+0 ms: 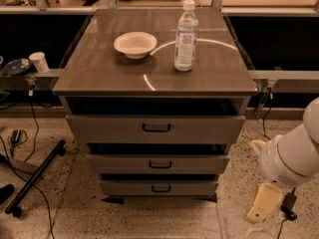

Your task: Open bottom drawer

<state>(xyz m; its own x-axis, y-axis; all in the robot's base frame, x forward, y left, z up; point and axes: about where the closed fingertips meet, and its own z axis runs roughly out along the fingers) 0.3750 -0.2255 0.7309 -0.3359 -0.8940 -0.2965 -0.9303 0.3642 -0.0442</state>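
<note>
the grey cabinet stands mid-floor, a bowl and water bottle on its top. the robot arm hangs low off its right side. the bottom drawer is lowest of three, its front running left to right just above the floor. the gripper hovers right of that front, apart from it; it is open. the loop handle lies to its left, so the reach likely goes left, with open floor in front
</note>
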